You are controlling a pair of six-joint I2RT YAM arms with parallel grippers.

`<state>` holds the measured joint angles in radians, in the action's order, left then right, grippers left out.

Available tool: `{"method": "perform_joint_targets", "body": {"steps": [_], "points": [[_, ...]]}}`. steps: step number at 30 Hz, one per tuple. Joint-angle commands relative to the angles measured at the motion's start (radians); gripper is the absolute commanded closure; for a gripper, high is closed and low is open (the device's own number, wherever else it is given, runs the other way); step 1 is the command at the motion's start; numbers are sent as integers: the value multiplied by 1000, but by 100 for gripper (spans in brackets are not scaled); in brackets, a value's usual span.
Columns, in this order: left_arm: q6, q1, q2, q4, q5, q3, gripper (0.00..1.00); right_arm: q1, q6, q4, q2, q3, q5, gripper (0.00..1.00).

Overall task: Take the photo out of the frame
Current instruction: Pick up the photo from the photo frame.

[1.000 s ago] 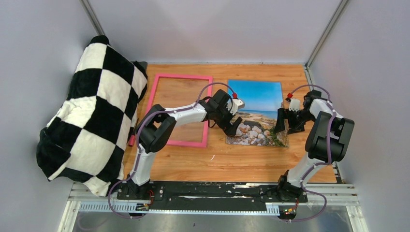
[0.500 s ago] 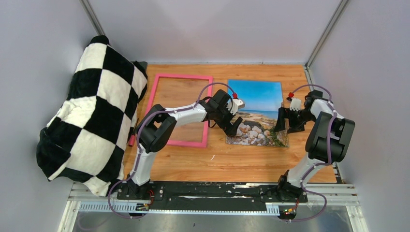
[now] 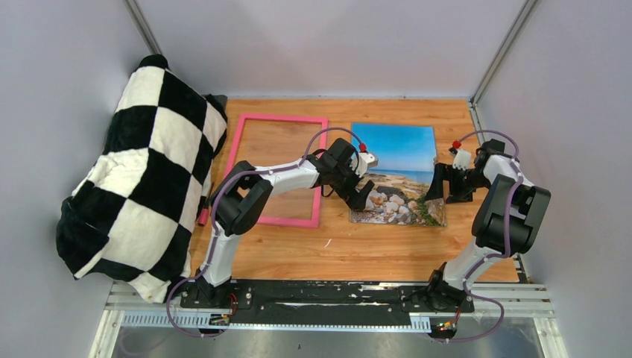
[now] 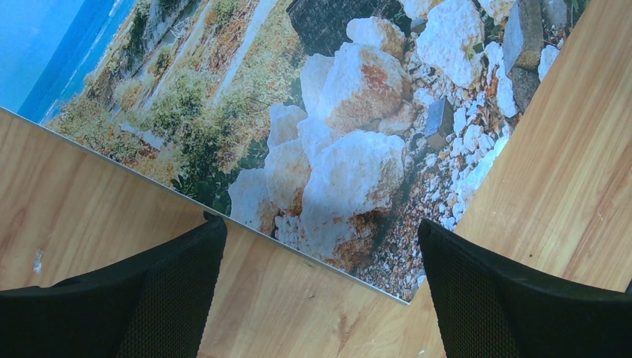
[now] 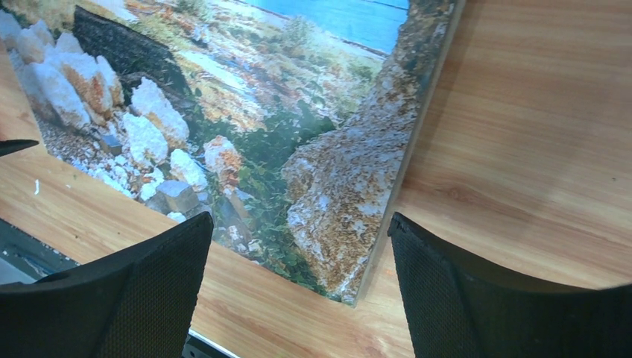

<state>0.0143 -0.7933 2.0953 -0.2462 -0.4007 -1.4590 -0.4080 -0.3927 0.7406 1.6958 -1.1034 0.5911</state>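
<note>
- Looking down on a smooth brown wooden table top (image 3: 373, 253), shut in by plain pale grey walls (image 3: 320, 45) behind and on both sides.
- Lying flat on the right half of that wood, out of its frame: thin rectangular photo of blue sky, sea and pale stones (image 3: 395, 153).
- Lying flat to its left, a little apart: big rectangular frame with a thin bright pink border (image 3: 279, 118), bare wood showing through.
- Slumped against the left wall: big soft black and white checked blanket (image 3: 141, 171).
- Hanging over the photo's near left corner: left gripper (image 4: 320, 291), black fingers spread wide, gripping nothing.
- Hanging over the near right corner: right gripper (image 5: 298, 291), fingers wide apart too, gripping nothing.
- Bolted along the near edge: black base plate (image 3: 320, 294).
</note>
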Motion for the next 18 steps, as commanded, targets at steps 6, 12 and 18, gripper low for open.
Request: {"method": "perform_joint_targets", "body": {"steps": [6,12,18], "points": [[-10,-3,57,-31,-21,1,0,-14,46,-46,-6,30,-24,11],[-10,-3,55,-32,-26,0,0,-14,42,-35,18,28,5,12],[-10,-3,49,-33,-29,2,0,-15,42,-32,32,25,8,12]]}}
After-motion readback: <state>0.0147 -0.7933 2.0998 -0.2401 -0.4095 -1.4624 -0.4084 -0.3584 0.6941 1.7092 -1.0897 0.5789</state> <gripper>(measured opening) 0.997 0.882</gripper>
